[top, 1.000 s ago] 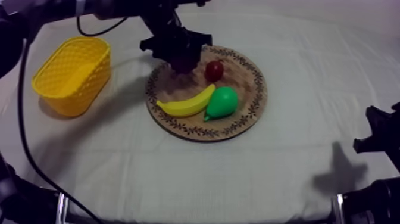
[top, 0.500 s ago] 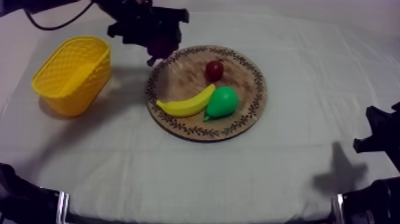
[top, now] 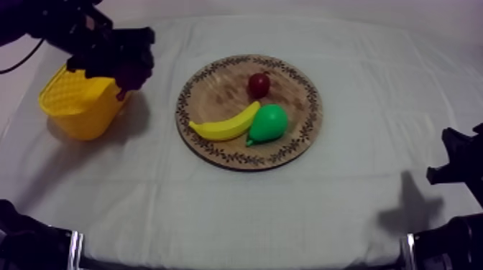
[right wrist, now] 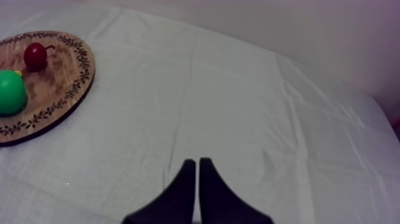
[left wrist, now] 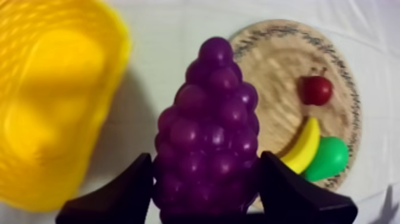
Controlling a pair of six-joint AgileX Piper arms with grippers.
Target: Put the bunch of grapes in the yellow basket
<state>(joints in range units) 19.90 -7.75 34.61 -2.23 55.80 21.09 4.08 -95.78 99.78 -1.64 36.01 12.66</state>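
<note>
My left gripper (top: pixel 128 66) hangs above the right rim of the yellow basket (top: pixel 80 104), shut on the purple bunch of grapes (top: pixel 134 74). In the left wrist view the grapes (left wrist: pixel 208 128) sit upright between the two black fingers (left wrist: pixel 128 184), over the cloth between the basket (left wrist: pixel 50 101) and the wooden board (left wrist: pixel 277 62). My right gripper (right wrist: pixel 197 170) is shut on nothing, its fingers a narrow wedge well above the bare cloth, and rests at the table's right edge (top: pixel 456 164).
The round wooden board (top: pixel 295 136) lies mid-table with a banana (top: pixel 226 124), a green pear (top: pixel 267 122) and a small red fruit (top: pixel 259 85) on it. From the right wrist the board (right wrist: pixel 56 92), pear (right wrist: pixel 11 91) and red fruit (right wrist: pixel 35 55) lie far off.
My left gripper has carried the grapes up off the board and leftward across the cloth to the basket's right rim. The right arm has stayed still.
</note>
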